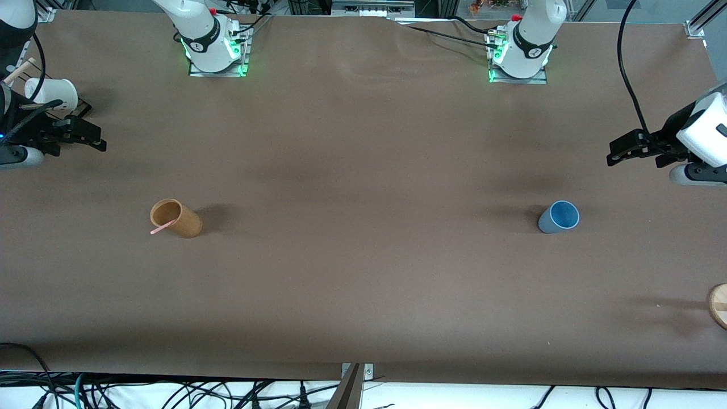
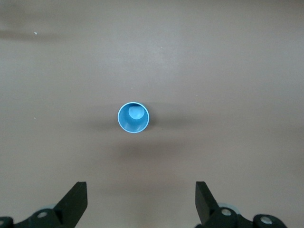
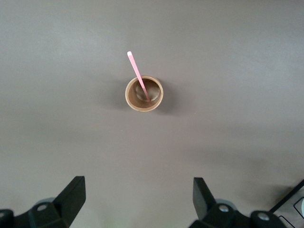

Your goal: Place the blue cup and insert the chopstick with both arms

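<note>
matt brown table [image 1: 363, 170], cork-look tan cup [image 1: 184, 220]

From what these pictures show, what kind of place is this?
Probably a robotics lab workbench, not a home or kitchen. Two white arms are bolted to a brown table, loose cables hang along its edge, and only test props stand on it: a blue cup and a tan cup holding a pink chopstick.

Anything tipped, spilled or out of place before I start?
Nothing spilled or damaged. The blue cup stands upright and empty; the chopstick leans inside the tan cup. Left gripper and right gripper hover open.
</note>
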`<control>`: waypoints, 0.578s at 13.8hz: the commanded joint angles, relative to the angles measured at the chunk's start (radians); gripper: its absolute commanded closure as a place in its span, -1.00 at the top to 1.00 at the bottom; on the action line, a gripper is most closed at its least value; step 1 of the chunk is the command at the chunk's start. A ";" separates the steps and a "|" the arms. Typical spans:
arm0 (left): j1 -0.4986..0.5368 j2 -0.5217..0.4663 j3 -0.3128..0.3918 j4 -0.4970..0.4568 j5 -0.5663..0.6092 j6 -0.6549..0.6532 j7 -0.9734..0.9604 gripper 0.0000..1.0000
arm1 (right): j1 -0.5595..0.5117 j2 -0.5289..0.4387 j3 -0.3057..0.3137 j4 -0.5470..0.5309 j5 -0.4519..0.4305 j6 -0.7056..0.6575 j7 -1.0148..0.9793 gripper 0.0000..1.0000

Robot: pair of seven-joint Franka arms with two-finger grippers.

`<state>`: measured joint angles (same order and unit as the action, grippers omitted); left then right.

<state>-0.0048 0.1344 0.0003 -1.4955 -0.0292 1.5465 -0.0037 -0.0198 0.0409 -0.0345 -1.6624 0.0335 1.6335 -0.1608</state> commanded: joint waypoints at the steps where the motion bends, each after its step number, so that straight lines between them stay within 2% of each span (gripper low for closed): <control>1: 0.022 0.056 0.001 0.011 0.014 -0.012 0.031 1.00 | -0.002 -0.004 0.005 0.001 -0.007 0.002 0.004 1.00; 5: 0.100 0.126 0.003 -0.012 0.017 0.004 0.224 1.00 | -0.002 -0.004 0.005 0.001 -0.007 0.002 0.004 1.00; 8: 0.126 0.116 0.003 -0.136 0.035 0.136 0.260 1.00 | -0.002 -0.004 0.005 0.001 -0.007 0.002 0.004 1.00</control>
<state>0.1116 0.2730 0.0107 -1.5509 -0.0261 1.6117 0.2208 -0.0198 0.0413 -0.0344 -1.6623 0.0335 1.6335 -0.1608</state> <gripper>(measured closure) 0.000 0.000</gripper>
